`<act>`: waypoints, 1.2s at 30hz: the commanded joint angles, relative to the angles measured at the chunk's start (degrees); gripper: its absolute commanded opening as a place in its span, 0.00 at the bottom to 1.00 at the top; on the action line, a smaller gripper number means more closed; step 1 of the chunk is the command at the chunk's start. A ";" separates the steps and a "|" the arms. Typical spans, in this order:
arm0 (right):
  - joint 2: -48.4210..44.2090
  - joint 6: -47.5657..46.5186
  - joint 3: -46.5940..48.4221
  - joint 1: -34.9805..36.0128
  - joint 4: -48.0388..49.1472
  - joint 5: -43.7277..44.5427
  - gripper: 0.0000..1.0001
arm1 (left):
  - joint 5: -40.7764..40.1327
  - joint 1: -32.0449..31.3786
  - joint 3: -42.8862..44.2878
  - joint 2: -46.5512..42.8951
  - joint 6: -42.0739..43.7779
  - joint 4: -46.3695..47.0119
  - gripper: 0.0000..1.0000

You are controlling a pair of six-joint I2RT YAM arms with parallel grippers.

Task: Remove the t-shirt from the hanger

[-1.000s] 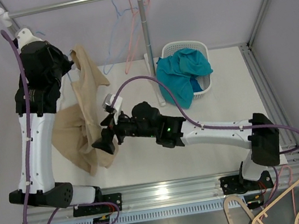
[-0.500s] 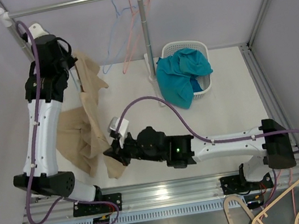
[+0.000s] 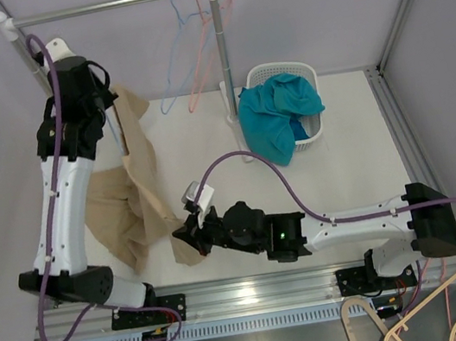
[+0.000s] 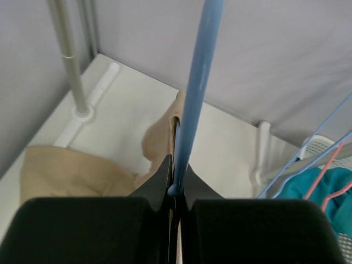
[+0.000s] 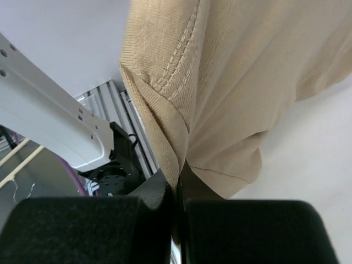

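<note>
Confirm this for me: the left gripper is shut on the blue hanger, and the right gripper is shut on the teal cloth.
Not quite. The right gripper is shut on the beige t-shirt, as the right wrist view shows. The left gripper is indeed shut on the blue hanger.

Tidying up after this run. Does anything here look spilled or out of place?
Teal cloth hangs out over the basket rim instead of lying inside. The t-shirt is simply mid-removal; nothing else stands out.

Table [image 3: 357,157] open at right; t-shirt [image 3: 117,211], rack pole [image 3: 229,74] and basket [image 3: 306,78] obstruct elsewhere.
</note>
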 commanded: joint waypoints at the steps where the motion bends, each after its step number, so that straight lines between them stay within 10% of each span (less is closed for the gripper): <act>1: -0.07 -1.84 3.85 1.29 -2.88 -6.63 0.00 | -6.38 0.23 -4.67 -5.54 5.55 14.42 0.01; 22: -12.19 -13.25 3.32 16.94 -5.00 2.41 0.00 | -3.95 0.41 7.63 15.29 -0.24 3.80 0.01; 36: -7.81 -10.38 8.43 1.14 -11.79 0.23 0.00 | 9.48 -1.78 10.78 9.15 -5.34 -4.71 0.01</act>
